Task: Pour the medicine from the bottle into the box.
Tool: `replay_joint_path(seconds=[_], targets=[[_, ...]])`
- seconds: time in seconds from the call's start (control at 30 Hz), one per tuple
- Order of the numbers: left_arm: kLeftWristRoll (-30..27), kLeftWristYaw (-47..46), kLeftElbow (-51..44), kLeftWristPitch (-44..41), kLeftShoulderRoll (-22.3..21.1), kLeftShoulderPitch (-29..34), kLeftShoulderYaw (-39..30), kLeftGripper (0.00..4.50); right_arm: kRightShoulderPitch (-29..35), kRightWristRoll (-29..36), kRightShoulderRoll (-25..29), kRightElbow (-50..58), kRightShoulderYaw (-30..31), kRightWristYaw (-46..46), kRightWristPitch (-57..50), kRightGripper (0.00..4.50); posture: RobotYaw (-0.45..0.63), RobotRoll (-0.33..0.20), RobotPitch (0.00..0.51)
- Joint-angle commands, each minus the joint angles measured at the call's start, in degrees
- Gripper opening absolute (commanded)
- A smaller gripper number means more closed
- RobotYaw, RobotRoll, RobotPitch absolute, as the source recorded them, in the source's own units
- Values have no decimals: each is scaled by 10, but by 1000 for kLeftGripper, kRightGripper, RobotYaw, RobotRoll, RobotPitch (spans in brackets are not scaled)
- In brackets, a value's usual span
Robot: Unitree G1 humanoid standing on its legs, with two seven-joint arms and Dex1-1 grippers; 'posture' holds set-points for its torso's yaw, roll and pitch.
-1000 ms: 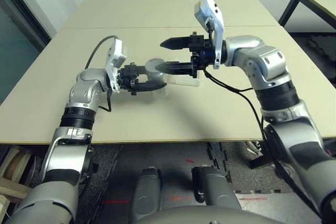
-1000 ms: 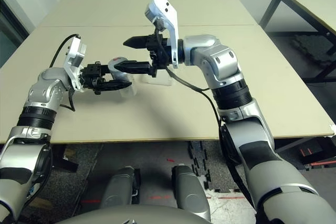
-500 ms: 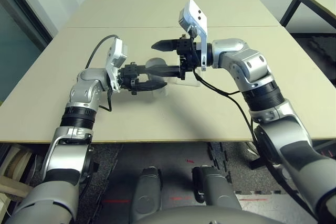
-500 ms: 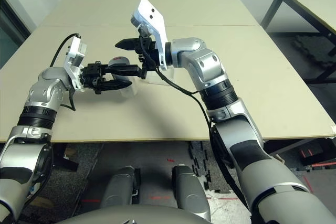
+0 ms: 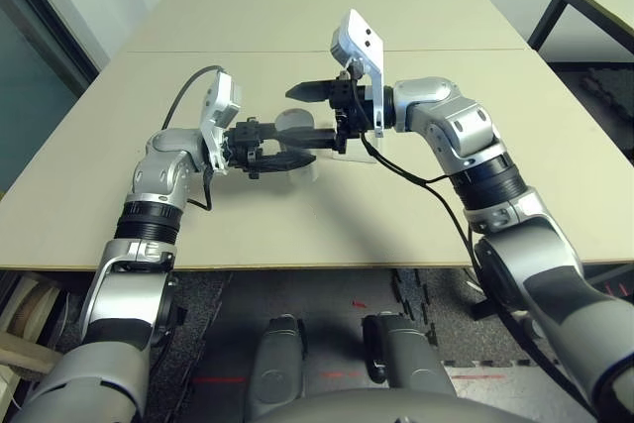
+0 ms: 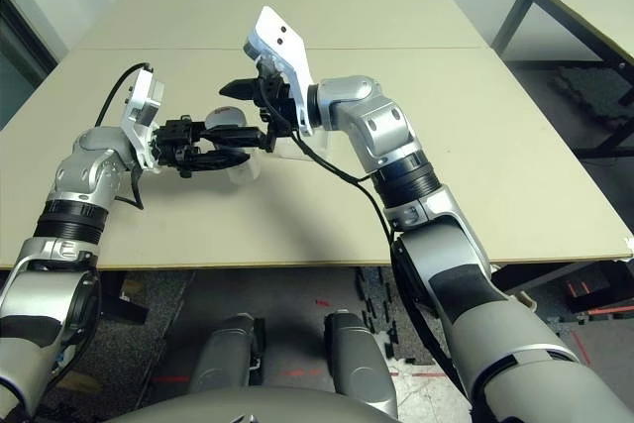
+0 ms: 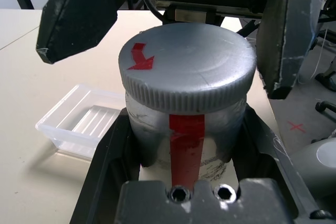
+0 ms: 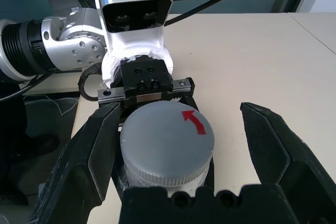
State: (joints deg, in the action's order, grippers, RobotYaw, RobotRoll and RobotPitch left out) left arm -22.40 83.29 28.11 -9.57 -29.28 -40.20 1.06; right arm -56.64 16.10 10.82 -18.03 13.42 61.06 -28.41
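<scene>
Bottle [image 7: 186, 129], a small silvery-grey see-through tube with a round grey cap [image 7: 186, 74], is held up in the air above the big tan table [image 5: 297, 215]. The cap has a red arrow printed on top and it is on the bottle. A strip of red tape runs down the bottle's side.

The left gripper [image 5: 272, 144] with its two black fingers is pinching the bottle's body from both sides. The bottle stands upright, with the cap pointing up.

The right gripper [image 8: 173, 150] is spread wide. One black finger [image 8: 86, 156] is on one side of the cap and the other finger is on the other side. The finger by the cap's edge in the right wrist view looks very close to it, but I cannot tell if it touches. The other finger is apart from the cap.

The small flat clear plastic box [image 7: 84, 121] with round corners sits on the table, just beside and below the bottle. It has no lid.
</scene>
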Motion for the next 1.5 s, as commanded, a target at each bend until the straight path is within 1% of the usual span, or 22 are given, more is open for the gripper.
replay_joint_path(seconds=[0.03,0.4,0.8,1.0,1.5], targets=[[1,-1,-4,-1,0,-10,0,2551,4,-5,4,0,8,6,0,4500,10,0,67],[-1,0,-6,-4,2,-9,1,2551,6,-17,8,-26,2,4,10,4500,6,0,68],[0,2,-2,-4,0,-11,1,2551,2,-15,15,-36,-8,3,14,4500,1,0,66],[-2,1,-9,-6,-3,-4,0,2551,10,-4,28,-15,-17,5,0,4500,9,0,56],[-1,1,-3,-5,-6,-4,-2,2551,29,23,58,50,-18,11,-42,4500,-3,0,62]])
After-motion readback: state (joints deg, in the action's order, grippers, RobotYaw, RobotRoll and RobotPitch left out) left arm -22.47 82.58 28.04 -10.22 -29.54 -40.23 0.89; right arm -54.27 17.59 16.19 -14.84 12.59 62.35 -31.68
